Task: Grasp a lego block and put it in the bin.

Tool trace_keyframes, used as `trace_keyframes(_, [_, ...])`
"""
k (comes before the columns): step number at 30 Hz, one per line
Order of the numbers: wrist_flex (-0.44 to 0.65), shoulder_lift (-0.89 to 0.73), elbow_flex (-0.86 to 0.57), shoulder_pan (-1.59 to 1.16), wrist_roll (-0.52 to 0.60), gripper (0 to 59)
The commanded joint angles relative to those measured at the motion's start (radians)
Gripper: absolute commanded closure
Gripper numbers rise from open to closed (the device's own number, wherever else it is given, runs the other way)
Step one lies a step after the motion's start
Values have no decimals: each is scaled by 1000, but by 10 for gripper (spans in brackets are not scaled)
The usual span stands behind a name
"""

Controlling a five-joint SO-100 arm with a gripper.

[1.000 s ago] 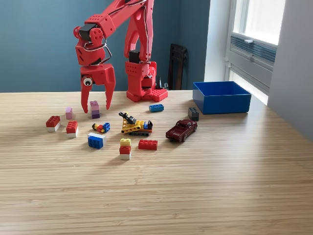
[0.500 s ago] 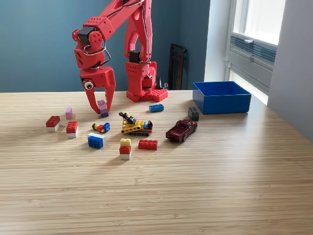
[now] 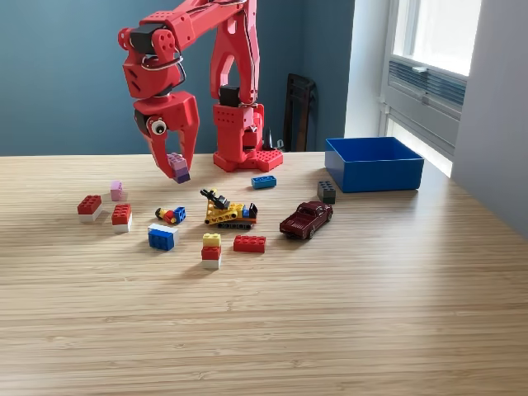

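A red robot arm's gripper (image 3: 173, 161) hangs above a wooden table (image 3: 330, 313), jaws closed narrowly on a pink and purple lego block (image 3: 177, 167) held clear of the surface. The block is tilted, its long axis running from upper left to lower right in the exterior view, purple end lowest. The blue bin (image 3: 374, 163) sits well apart at the exterior view's right, open side up. Other loose blocks and a dark red toy car (image 3: 306, 219) lie between them.
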Motion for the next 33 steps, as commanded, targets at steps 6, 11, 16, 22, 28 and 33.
trace_keyframes(6, [170, 32, -290, -348, -60, 585])
trace_keyframes(11, [198, 32, -316, -630, -66, 585])
trace_keyframes(16, [201, 32, -316, -930, -55, 585])
trace_keyframes(22, [261, 31, -347, -1258, -28, 585])
trace_keyframes(28, [287, 31, -354, -1565, -8, 585])
trace_keyframes(33, [287, 29, -377, -1763, 18, 585])
